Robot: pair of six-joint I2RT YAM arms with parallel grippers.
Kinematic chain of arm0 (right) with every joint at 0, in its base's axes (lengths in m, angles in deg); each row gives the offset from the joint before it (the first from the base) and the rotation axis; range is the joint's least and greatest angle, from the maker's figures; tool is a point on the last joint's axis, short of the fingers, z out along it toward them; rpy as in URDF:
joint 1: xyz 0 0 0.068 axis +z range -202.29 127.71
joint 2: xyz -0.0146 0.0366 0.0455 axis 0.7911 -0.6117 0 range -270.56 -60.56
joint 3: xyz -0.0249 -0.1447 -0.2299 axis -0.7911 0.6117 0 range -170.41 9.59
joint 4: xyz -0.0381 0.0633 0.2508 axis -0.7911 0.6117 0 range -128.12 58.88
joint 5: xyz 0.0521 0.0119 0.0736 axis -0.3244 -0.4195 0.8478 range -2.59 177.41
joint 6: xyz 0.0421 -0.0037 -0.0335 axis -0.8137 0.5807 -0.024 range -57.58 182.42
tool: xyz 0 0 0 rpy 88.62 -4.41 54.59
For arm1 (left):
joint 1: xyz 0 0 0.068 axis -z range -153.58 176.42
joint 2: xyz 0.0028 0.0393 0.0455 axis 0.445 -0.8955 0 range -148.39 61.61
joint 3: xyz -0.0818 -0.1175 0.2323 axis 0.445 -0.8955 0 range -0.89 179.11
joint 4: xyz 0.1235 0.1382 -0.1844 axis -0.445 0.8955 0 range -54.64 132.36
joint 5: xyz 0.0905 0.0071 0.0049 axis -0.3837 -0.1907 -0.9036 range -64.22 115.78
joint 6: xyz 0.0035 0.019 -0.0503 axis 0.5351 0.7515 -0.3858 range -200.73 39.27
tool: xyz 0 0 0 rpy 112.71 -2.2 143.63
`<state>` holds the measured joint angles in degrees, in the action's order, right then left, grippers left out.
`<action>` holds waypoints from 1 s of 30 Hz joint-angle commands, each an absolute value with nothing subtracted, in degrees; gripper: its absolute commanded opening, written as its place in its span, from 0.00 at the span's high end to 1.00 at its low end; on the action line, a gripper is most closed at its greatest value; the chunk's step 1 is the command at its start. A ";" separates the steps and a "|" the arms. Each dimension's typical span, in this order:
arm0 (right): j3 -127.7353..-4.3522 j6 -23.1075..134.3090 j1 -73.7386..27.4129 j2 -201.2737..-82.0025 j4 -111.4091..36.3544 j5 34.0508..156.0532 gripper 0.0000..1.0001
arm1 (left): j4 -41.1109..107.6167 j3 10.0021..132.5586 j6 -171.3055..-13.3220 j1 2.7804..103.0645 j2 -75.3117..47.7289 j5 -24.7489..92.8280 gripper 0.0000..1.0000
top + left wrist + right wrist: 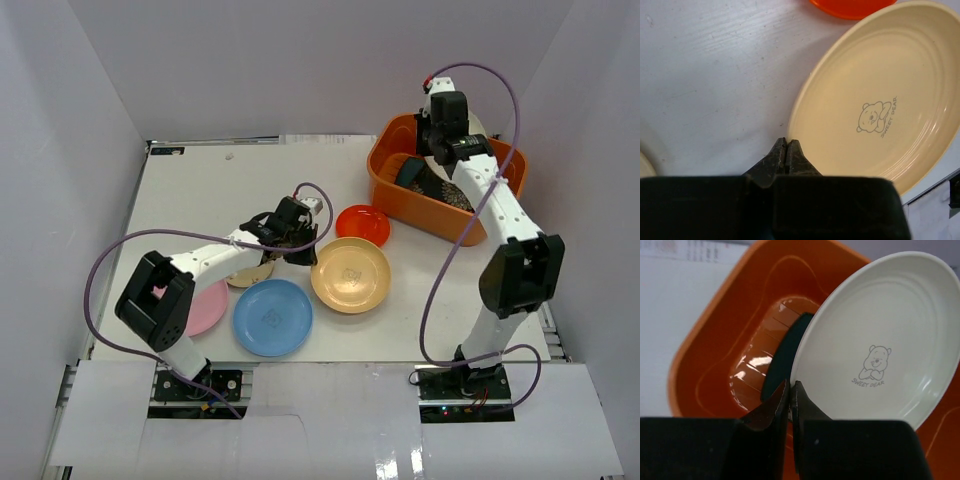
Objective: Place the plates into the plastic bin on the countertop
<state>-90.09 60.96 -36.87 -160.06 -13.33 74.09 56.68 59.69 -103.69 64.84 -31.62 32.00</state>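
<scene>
- Cream plate (880,340): rim pinched in right jaws, closed on it; plate tilted above plastic bin (715,330), upper right of top view.
- Teal plate (782,355) inside bin, behind it.
- Left jaws fully closed, rim of yellow-orange plate (875,95) pinched between them, plate raised off tabletop (715,75), frame centre.

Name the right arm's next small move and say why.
Probably lower the right claw a little into the plastic bin before opening: it pinches the cream plate by its rim, and the plate hangs tilted above the slotted floor, beside a dark plate already inside.
</scene>
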 commanded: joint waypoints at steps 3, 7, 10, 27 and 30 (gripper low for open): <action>-94.03 61.55 -41.30 -165.84 -15.97 81.07 0.92 | 53.90 59.58 -104.90 64.66 -24.87 34.83 1.00; -90.79 59.87 -41.83 -167.34 -17.38 83.54 0.92 | 53.81 60.10 -105.25 64.66 -23.11 34.04 1.00; -88.85 58.64 -41.83 -167.78 -18.26 85.12 0.80 | 53.81 60.98 -105.52 64.66 -23.20 33.86 1.00; -60.92 51.16 -35.34 -134.67 -27.49 104.02 0.05 | 59.00 75.74 -104.11 64.57 -28.56 26.75 1.00; -51.69 51.60 -33.75 -128.60 -27.22 101.49 0.05 | 59.53 77.33 -103.85 64.48 -28.56 26.66 1.00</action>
<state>-58.61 51.93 -34.75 -130.18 -26.53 100.06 58.97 74.05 -104.09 64.79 -29.58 27.76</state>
